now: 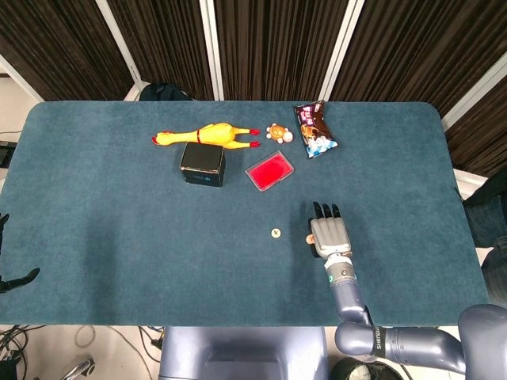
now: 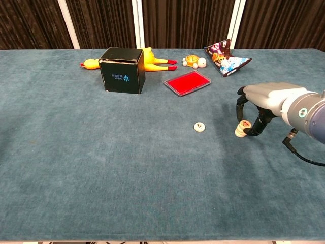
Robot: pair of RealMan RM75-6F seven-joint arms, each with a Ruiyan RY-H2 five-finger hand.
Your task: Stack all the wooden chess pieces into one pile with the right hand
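Note:
A short stack of wooden chess pieces (image 2: 242, 129) stands on the blue cloth right of centre; in the head view only its edge (image 1: 310, 237) shows beside the hand. My right hand (image 2: 264, 97) (image 1: 329, 234) arches over the stack, palm down. Its thumb and a finger (image 2: 258, 125) pinch the tilted top piece with the red mark. One single wooden piece (image 2: 199, 126) (image 1: 275, 233) lies flat a short way to the left of the stack. Of my left hand (image 1: 17, 279) only dark fingertips show at the left edge, spread and holding nothing.
At the back are a black box (image 2: 121, 69), a yellow rubber chicken (image 2: 152, 59), a red flat lid (image 2: 187, 83), a small toy turtle (image 2: 193, 61) and a snack bag (image 2: 227, 59). The table's front edge (image 2: 162, 240) runs along the bottom.

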